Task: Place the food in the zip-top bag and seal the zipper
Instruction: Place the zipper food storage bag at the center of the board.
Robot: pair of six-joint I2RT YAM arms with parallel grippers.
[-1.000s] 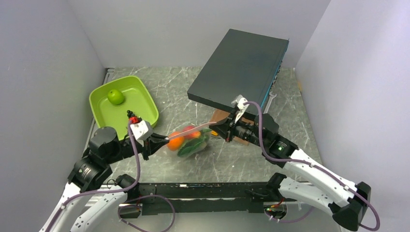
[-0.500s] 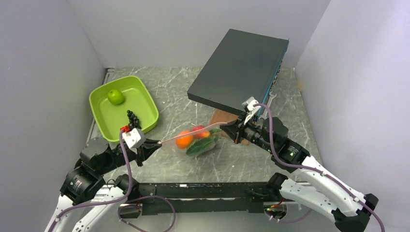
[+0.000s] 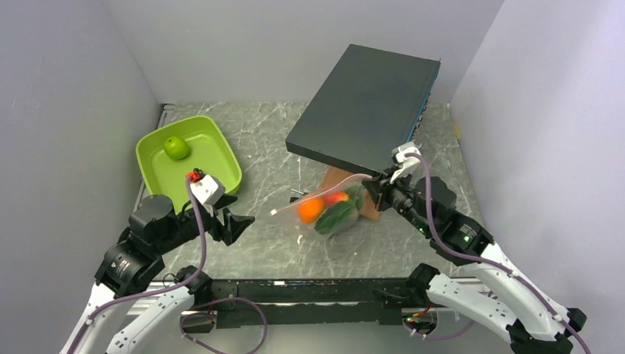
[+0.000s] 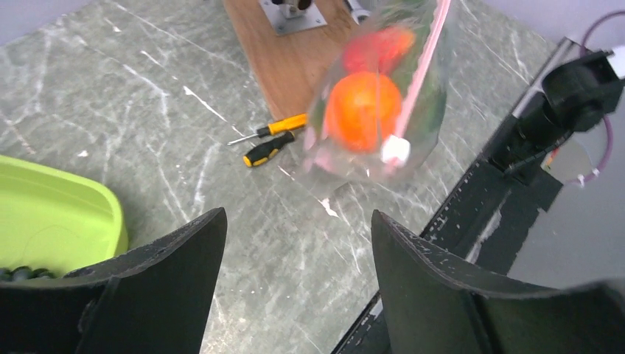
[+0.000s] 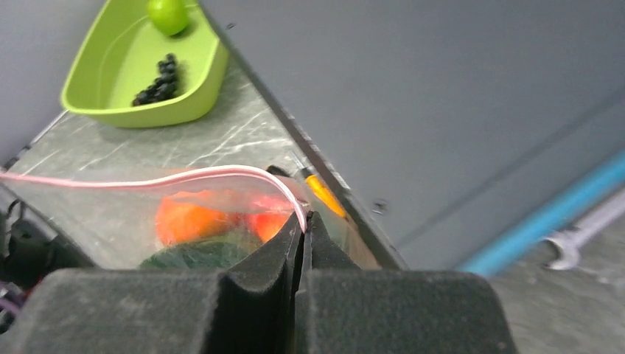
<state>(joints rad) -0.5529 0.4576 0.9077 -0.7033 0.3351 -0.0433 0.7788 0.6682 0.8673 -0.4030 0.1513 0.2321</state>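
Two foods sit unbagged in the lime-green tray (image 3: 199,151). The zip-top bag (image 3: 332,212) hangs from the right gripper (image 3: 372,190), clamped on one end of the zipper (image 5: 147,179). Left gripper (image 4: 298,221) gapes wide, well apart. Loading unfinished; next needs green apple (image 3: 176,147), then black grapes (image 5: 156,85).

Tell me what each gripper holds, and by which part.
The right gripper is shut on the zip-top bag, pinching one end of its pink zipper. The left gripper is open and holds nothing.

the left arm (image 3: 136,254) and the right arm (image 3: 472,240) have white shells, black joints, one purple cable (image 3: 200,237) each, black wedge-shaped fingers (image 4: 162,287).
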